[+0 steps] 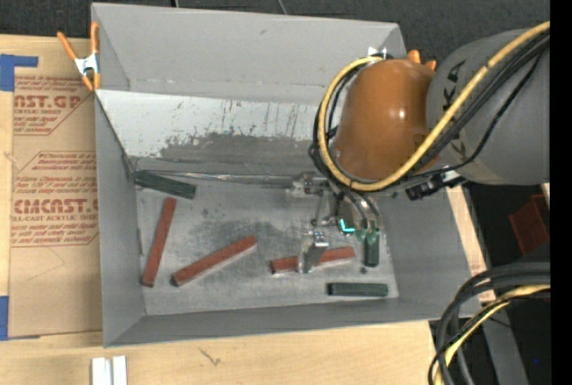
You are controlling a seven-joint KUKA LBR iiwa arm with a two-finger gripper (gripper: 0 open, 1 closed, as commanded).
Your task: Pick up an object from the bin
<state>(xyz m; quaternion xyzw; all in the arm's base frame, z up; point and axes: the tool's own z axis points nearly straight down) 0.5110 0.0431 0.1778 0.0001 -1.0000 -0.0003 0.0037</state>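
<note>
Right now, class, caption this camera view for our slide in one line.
Claw hangs over a short red-brown stick at the bin's lower right; other sticks lie scattered.

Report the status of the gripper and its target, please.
Gripper open, low at bin's right. Short red stick beneath, not held. Dark green stick lies close by.

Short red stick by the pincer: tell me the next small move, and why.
Probably shut the pincer on the short red stick: the fingers look open, standing either side of it low in the bin, with the dark green stick lying apart.
</note>
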